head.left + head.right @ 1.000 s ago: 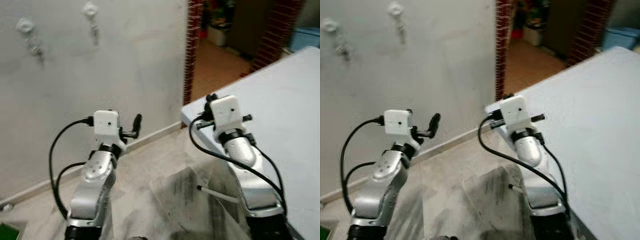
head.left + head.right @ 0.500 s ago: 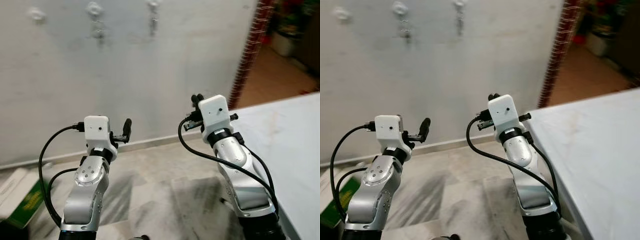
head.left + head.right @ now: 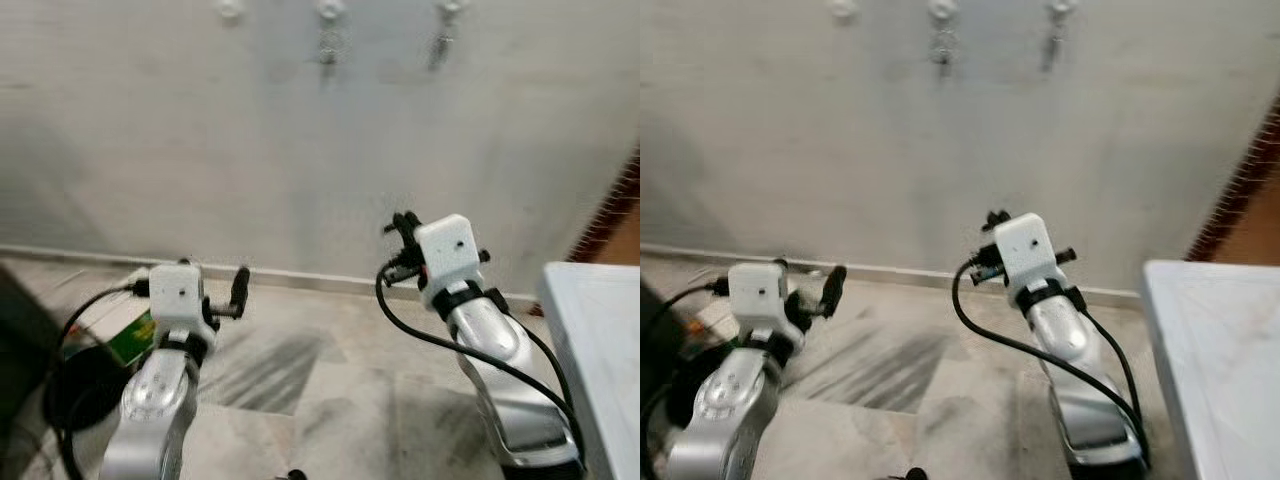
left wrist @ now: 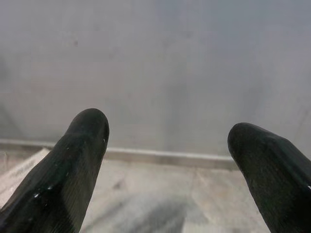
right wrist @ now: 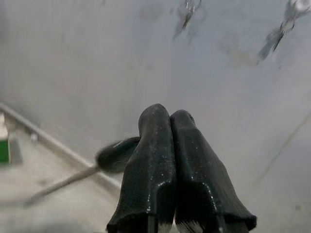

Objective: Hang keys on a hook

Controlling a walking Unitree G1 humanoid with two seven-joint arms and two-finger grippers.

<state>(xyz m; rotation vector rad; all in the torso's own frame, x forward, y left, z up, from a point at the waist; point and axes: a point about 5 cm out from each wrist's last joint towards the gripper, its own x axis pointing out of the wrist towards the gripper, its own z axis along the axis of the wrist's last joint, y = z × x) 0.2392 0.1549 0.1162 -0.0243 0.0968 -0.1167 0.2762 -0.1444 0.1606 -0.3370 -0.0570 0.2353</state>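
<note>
Right tool (image 5: 167, 145) pressed together, holding a black-headed key, below the wall hooks (image 3: 327, 10) with keys (image 3: 326, 45); left tool (image 4: 167, 145) spread, facing wall.

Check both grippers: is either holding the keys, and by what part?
Left gripper is open with nothing between its fingers. Right gripper is shut tight, with a black-headed key sticking out to the left of its fingers.

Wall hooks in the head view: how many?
3, in a row high on the wall: left hook, middle hook, right hook. More may sit above frame.
</note>
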